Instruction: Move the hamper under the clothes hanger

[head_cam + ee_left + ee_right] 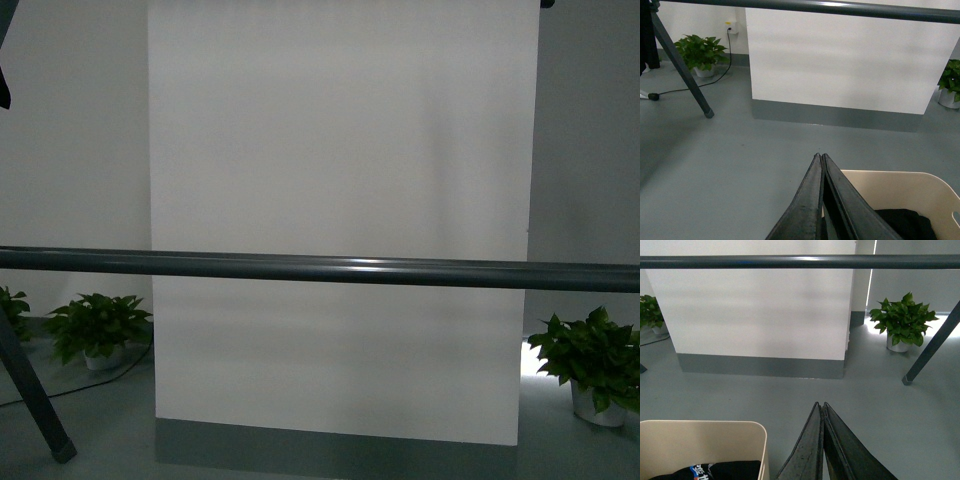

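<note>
The beige hamper (pixel 900 192) stands on the grey floor, seen from above in the left wrist view, with dark clothes inside; it also shows in the right wrist view (pixel 715 440). The clothes hanger's long dark grey bar (pixel 320 268) crosses the front view, with a slanted leg (pixel 30 390) at the left. The bar also crosses the left wrist view (pixel 840 7) and the right wrist view (pixel 800 261), ahead of the hamper. My left gripper (pixel 820 156) is shut and empty above the hamper's rim. My right gripper (pixel 819 404) is shut and empty beside the hamper.
A white panel (pixel 340 200) with a grey base stands on the floor behind the bar. Potted plants (pixel 95 328) (pixel 590 362) sit at either side. A black cable (pixel 690 87) runs on the floor by the rack's leg (pixel 682 70). Another leg (pixel 932 347) slants nearby.
</note>
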### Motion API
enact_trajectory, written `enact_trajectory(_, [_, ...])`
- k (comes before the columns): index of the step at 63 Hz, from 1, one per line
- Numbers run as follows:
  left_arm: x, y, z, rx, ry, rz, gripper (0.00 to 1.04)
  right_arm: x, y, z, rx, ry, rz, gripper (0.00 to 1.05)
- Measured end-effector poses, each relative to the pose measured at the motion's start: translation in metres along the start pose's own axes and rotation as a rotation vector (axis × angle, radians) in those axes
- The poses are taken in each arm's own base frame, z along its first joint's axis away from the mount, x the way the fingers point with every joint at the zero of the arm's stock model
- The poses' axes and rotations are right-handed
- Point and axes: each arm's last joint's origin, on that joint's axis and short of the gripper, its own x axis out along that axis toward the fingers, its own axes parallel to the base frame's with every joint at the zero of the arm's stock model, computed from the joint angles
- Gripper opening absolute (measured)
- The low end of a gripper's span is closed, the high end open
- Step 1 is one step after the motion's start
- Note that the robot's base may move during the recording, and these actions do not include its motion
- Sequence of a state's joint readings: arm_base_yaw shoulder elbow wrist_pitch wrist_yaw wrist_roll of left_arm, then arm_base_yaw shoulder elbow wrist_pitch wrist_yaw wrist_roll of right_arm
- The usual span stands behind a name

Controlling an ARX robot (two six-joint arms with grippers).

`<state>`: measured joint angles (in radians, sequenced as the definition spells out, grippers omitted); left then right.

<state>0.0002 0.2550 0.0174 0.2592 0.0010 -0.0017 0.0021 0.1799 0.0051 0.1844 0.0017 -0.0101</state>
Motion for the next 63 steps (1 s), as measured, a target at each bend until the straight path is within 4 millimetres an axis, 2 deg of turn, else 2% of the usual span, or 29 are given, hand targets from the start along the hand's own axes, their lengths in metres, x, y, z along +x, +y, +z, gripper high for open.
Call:
enact_trajectory(13, [-0.004, 0.000, 0.000, 0.000, 0.000, 0.001, 0.03, -0.011, 0.000, -0.002, 0.000, 0.005, 0.001, 0.02])
enact_trajectory(21, [-0.006, 0.000, 0.000, 0.000, 0.000, 0.001, 0.03, -0.011, 0.000, -0.003, 0.000, 0.007, 0.001, 0.02])
enact_trajectory(28, [-0.016, 0.000, -0.003, 0.000, 0.009, 0.000, 0.03, -0.011, 0.000, -0.003, 0.000, 0.007, 0.000, 0.02])
enact_trajectory(39, [-0.017, 0.000, -0.003, 0.000, 0.006, 0.001, 0.03, -0.011, 0.000, -0.003, 0.000, 0.007, 0.001, 0.02])
enact_trajectory(47, [-0.017, 0.000, -0.003, 0.000, 0.006, 0.001, 0.22, -0.011, 0.000, -0.003, 0.000, 0.007, 0.000, 0.20])
enact_trajectory(59, [-0.017, 0.000, -0.003, 0.000, 0.006, 0.001, 0.66, -0.011, 0.000, -0.003, 0.000, 0.007, 0.000, 0.64])
enact_trajectory(63, [-0.017, 0.000, -0.003, 0.000, 0.006, 0.001, 0.75, -0.011, 0.000, -0.003, 0.000, 0.007, 0.000, 0.73])
